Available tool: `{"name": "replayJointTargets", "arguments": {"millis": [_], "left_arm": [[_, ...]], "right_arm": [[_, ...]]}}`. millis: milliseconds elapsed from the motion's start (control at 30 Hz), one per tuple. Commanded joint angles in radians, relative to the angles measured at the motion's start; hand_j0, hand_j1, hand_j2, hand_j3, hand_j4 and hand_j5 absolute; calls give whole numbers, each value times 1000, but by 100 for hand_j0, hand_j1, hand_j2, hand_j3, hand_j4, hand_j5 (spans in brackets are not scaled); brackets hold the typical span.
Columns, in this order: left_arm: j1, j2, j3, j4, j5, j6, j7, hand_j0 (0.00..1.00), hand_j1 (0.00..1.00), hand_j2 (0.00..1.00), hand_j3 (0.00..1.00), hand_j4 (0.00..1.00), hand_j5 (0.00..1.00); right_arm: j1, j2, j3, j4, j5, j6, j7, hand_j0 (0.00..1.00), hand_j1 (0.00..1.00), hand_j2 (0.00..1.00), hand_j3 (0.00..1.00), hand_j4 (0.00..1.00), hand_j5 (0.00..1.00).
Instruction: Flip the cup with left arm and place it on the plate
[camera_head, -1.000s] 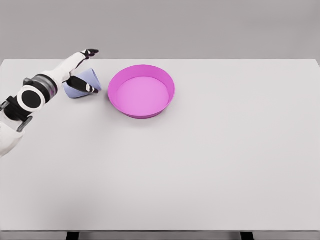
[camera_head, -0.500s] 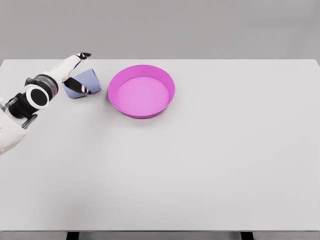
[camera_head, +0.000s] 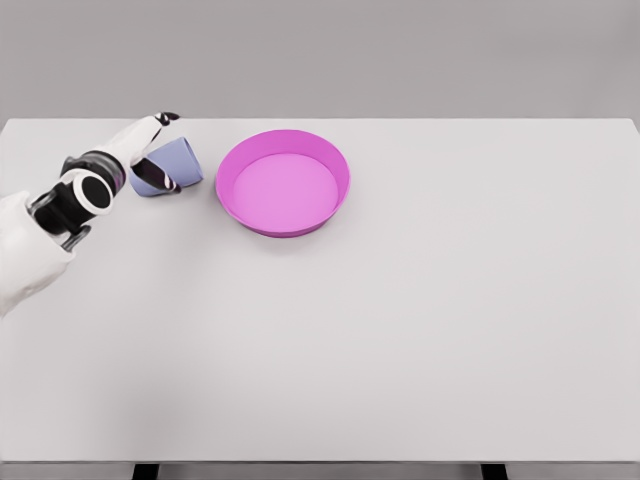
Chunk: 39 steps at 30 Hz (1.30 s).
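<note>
A lavender cup lies on its side on the white table, just left of the pink plate, and does not touch it. My left hand is at the cup's left end. Its fingers are spread: one dark fingertip points up behind the cup and the thumb lies across the cup's front. The cup rests on the table and is not lifted. The left forearm comes in from the left edge. The plate holds nothing. My right arm is out of sight.
The table's far edge runs just behind the cup and plate. A plain grey wall stands beyond it. Nothing else lies on the tabletop.
My left arm has moved slightly to the right; the raised fingertip dropped lower and closer to the cup. Cup and plate have stayed in place.
</note>
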Motion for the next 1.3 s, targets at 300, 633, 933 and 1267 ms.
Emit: {"name": "replayJointTargets", "arguments": {"millis": [300,633,933,1267], "left_arm": [[-3,-26,-8,48,-26,0,1,100,100,100,100,100,100],[-6,-37,-31,66,-63,0,1,100,100,100,100,100,100],[-8,-40,-31,79,-64,-2,1,100,100,100,100,100,100],[-8,-53,-31,91,-64,-2,1,100,100,100,100,100,100]], "right_arm": [[0,0,0,1,0,0,0,100,100,100,100,100,100],[0,0,0,1,0,0,0,100,100,100,100,100,100],[0,0,0,1,0,0,0,100,100,100,100,100,100],[0,0,0,1,0,0,0,100,100,100,100,100,100]]}}
